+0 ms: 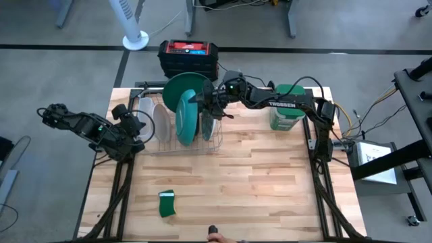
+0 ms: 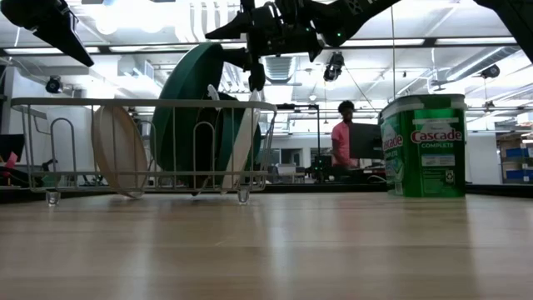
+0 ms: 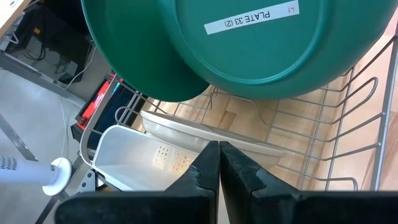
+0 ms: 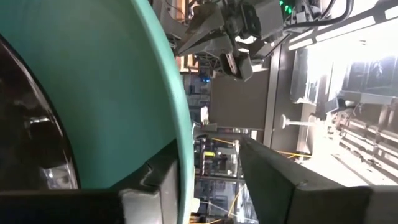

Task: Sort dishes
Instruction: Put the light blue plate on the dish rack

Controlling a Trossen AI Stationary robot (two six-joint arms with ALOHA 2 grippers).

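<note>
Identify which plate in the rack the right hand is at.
The teal plate, standing upright in the rack between the dark green plate and a whitish plate. The right hand sits at its top rim, fingers apart; the other plates stand untouched.

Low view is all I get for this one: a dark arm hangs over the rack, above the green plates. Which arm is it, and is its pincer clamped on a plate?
Observer: From above, it is the right arm. The right pincer sits at the rim of the teal plate, which stands in the rack.
Operator: Clamped on it?
Observer: No. The right wrist view shows the jaws apart with the rim between them, and a gap between the rim and one finger.
Operator: And the left arm?
Observer: The left pincer is shut on nothing and sits by the rack's left end.
</note>
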